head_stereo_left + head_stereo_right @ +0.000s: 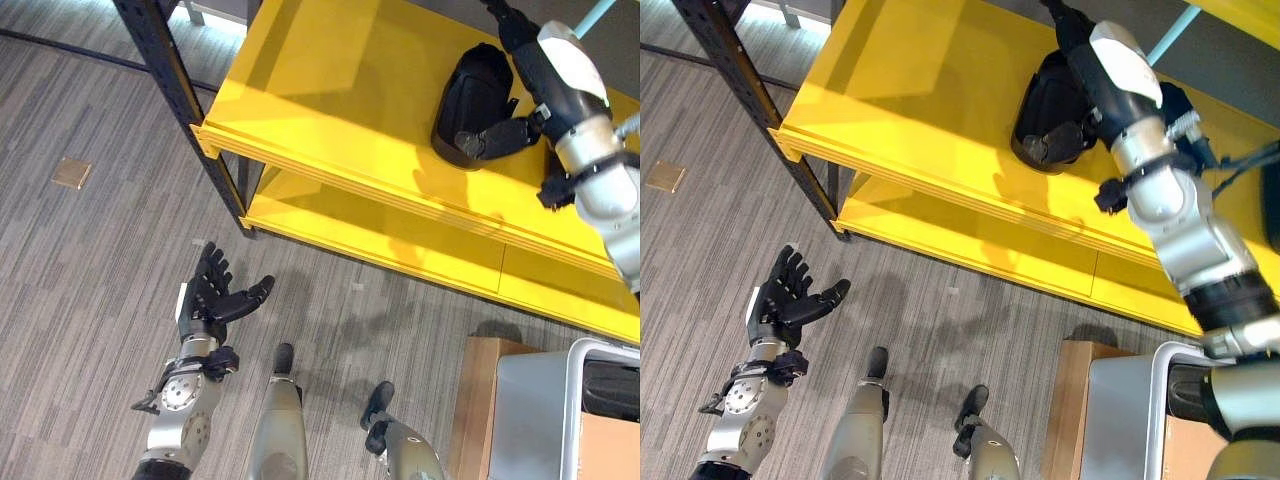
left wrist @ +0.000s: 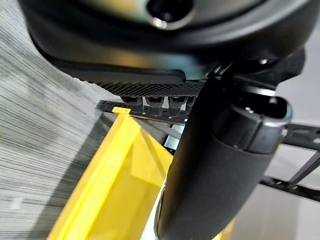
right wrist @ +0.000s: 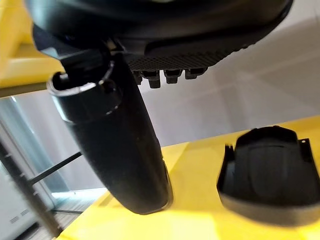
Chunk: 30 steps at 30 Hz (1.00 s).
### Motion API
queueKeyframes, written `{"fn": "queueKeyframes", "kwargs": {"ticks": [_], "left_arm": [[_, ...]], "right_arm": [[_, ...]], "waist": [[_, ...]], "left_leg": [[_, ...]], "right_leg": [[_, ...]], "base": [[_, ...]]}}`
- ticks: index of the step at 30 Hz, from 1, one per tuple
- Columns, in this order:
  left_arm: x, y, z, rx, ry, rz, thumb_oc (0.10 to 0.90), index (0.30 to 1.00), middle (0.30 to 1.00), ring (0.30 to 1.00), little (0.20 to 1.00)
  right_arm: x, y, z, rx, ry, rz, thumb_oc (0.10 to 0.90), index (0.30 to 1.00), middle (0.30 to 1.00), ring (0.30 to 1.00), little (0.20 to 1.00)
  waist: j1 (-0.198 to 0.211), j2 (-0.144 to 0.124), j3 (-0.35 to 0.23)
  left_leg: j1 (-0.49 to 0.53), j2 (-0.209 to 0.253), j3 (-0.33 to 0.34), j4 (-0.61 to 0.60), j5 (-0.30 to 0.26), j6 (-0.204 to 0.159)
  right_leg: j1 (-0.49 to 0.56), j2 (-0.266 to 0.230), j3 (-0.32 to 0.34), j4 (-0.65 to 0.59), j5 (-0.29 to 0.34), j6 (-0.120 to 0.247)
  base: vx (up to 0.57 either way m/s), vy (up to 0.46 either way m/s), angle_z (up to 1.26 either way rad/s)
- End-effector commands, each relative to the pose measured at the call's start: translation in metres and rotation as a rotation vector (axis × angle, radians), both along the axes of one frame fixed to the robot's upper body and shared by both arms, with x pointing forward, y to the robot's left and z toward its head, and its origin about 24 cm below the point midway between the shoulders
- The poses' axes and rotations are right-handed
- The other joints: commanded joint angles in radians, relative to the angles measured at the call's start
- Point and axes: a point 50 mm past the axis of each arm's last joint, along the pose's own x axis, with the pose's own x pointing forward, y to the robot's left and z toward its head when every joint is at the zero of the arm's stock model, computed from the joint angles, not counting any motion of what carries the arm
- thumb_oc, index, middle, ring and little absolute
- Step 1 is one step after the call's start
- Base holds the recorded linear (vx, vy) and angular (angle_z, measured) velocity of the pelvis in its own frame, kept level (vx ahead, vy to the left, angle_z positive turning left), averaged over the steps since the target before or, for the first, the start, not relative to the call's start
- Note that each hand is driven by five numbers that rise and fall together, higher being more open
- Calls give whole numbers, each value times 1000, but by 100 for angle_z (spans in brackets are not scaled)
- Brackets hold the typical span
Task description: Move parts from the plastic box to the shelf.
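A black moulded part (image 1: 468, 92) (image 3: 270, 172) lies on the upper tier of the yellow shelf (image 1: 330, 90). My right hand (image 1: 522, 55) (image 1: 1085, 55) hovers over the shelf just beside the part, open, thumb (image 3: 120, 145) straight and not gripping it. The grey plastic box (image 1: 540, 400) stands at the lower right, with a dark part (image 1: 610, 385) showing inside. My left hand (image 1: 212, 295) hangs low over the carpet at the lower left, open with its fingers spread and nothing in it.
The shelf has a lower yellow tier (image 1: 400, 240) and a black upright post (image 1: 180, 90) at its left corner. The box rests on a wooden stand (image 1: 480, 400). A small brass plate (image 1: 72, 172) is set into the carpet at the left.
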Motion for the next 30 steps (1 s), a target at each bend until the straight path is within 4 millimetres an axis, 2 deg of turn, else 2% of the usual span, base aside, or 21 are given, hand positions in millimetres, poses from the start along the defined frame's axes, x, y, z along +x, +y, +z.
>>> {"fn": "queueKeyframes", "kwargs": {"ticks": [1,3,10,19,25,30], "left_arm": [[3,2,43,134,-185,-35,900,1000,1000,1000,1000],[2,1,42,144,-178,-44,900,1000,1000,1000,1000],[0,-3,31,148,-135,-52,900,1000,1000,1000,1000],[-2,-6,24,152,-102,-67,900,1000,1000,1000,1000],[0,-11,19,143,-90,-80,900,1000,1000,1000,1000],[4,-15,20,132,-100,-87,900,1000,1000,1000,1000]], "right_arm": [[-19,1,32,57,-204,31,900,1000,1000,1000,1000],[-23,1,20,91,-189,46,900,1000,1000,1000,1000],[-32,21,-11,176,-139,152,900,1000,1000,1000,1000],[-33,50,-30,148,-102,229,900,1000,1000,1000,1000],[-19,71,-41,111,-62,236,900,1000,1000,1000,1000],[10,87,-48,-24,-18,162,900,1000,1000,1000,1000]], "waist": [[-12,-9,-57],[-14,-7,-60],[-33,8,-58],[-48,30,-54],[-47,44,-42],[-37,53,-32]], "left_leg": [[-113,55,6,73,6,-31],[-111,58,8,74,7,-31],[-90,73,21,67,15,-33],[-67,87,36,49,31,-36],[-58,90,43,56,29,-36],[-55,84,45,43,37,-36]], "right_leg": [[239,-16,19,-25,-152,23],[238,-16,24,-24,-155,23],[233,-17,40,-16,-165,18],[230,-15,59,-15,-168,15],[222,-18,74,5,-177,8],[219,-23,75,2,-170,5]], "base": [[-18,-20,-9],[-16,-20,-9],[-26,-18,-7],[-25,-14,-6],[-21,0,-7],[0,0,0]]}}
